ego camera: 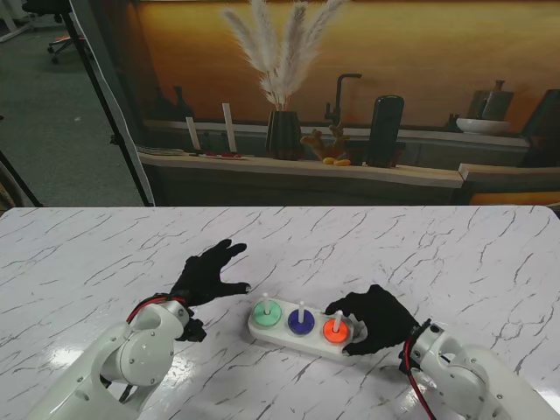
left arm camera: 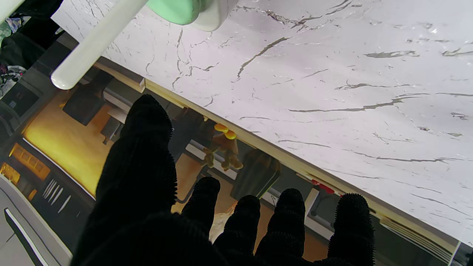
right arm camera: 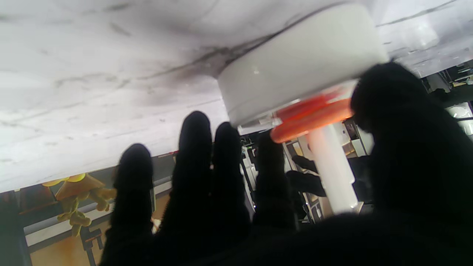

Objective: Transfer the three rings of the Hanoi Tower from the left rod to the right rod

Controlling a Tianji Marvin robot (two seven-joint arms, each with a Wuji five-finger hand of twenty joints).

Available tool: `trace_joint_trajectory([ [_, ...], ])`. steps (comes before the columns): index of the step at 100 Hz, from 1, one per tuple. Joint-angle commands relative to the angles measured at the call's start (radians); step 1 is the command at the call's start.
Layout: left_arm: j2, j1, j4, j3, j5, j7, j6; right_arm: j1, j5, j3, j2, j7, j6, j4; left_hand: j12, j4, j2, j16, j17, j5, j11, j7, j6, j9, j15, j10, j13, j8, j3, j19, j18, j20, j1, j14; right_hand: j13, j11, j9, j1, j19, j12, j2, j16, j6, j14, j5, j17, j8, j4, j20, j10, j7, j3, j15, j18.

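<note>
The white base [ego camera: 282,338] carries three rods. A green ring [ego camera: 265,312] sits on the left rod, a blue ring [ego camera: 302,322] on the middle one and an orange ring [ego camera: 333,330] on the right one. My right hand [ego camera: 378,320] wraps around the base's right end, thumb on the near side and fingers on the far side of the orange ring. In the right wrist view the orange ring [right arm camera: 310,118] lies flat on the base [right arm camera: 295,62] between thumb and index, with no firm pinch visible. My left hand [ego camera: 206,275] hovers open, left of the green ring [left arm camera: 177,9].
The marble table [ego camera: 437,254] stretches wide around the base. Beyond its far edge stand a shelf with a dark vase of pampas grass [ego camera: 282,131], a small orange figure [ego camera: 324,144] and a black speaker [ego camera: 385,129]. A tripod leg [ego camera: 109,114] rises at the far left.
</note>
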Motion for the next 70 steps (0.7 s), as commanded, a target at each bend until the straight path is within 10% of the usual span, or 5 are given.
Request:
trace_joint_trajectory([
  [1,-0.006,0.006,0.002,0.001,-0.007,-0.011,-0.016,-0.009,0.001,-0.008,-0.004,0.007,0.001,0.001,0.013,-0.008,0.023,0.014,-0.008,0.007,0.002,0.000,-0.007,0.000,0.000,0.000,0.008,0.018,-0.024,0.030,0.013,0.006,0.003,-0.003,0.017,0.035,0.043,0.092,0.035,0.009,0.011,0.015,-0.042,-0.039,0.034,-0.004,0.007,0.023,0.023,-0.068,0.021,-0.008,0.030,0.112],
  [34,-0.006,0.007,0.003,0.000,-0.011,-0.014,-0.017,-0.012,0.026,-0.009,-0.007,0.020,0.012,0.000,0.014,-0.009,0.027,0.014,-0.009,0.008,0.003,0.000,-0.008,0.002,-0.001,-0.002,0.007,0.019,-0.028,0.029,0.013,0.003,0.001,-0.004,0.051,0.040,0.088,0.272,0.050,-0.008,0.202,0.005,-0.054,-0.052,0.117,0.000,0.007,0.045,0.027,-0.101,0.061,-0.191,0.035,0.102],
  [40,-0.005,0.007,0.003,0.000,-0.012,-0.015,-0.018,-0.011,0.028,-0.010,-0.007,0.021,0.012,0.000,0.014,-0.010,0.029,0.014,-0.010,0.008,0.002,0.000,-0.008,0.001,-0.002,-0.002,0.006,0.019,-0.029,0.028,0.013,0.003,-0.002,-0.004,0.058,0.039,0.101,0.100,0.055,-0.003,0.101,-0.001,-0.044,-0.052,0.132,0.002,-0.002,-0.023,0.026,-0.105,0.073,0.288,0.033,0.102],
  [43,-0.005,0.007,0.003,-0.001,-0.012,-0.015,-0.018,-0.011,0.029,-0.010,-0.007,0.021,0.013,0.001,0.014,-0.010,0.030,0.014,-0.010,0.008,0.002,0.000,-0.008,0.001,-0.002,-0.002,0.006,0.019,-0.030,0.028,0.013,0.002,-0.002,-0.004,0.062,0.036,0.106,0.064,0.058,0.000,0.085,-0.002,-0.039,-0.052,0.137,0.006,-0.004,-0.057,0.026,-0.106,0.075,0.383,0.033,0.100],
  [70,-0.004,0.009,0.001,-0.004,-0.017,-0.023,-0.018,-0.007,0.051,-0.014,-0.012,0.017,0.008,0.007,0.013,-0.012,0.034,0.013,-0.013,0.007,0.002,-0.002,-0.008,0.000,-0.004,-0.002,0.004,0.019,-0.034,0.022,0.012,-0.001,-0.007,-0.005,0.106,0.022,0.175,0.106,0.070,-0.008,0.072,-0.011,-0.027,-0.052,0.211,0.017,-0.003,-0.148,0.026,-0.113,0.100,0.409,0.032,0.107],
])
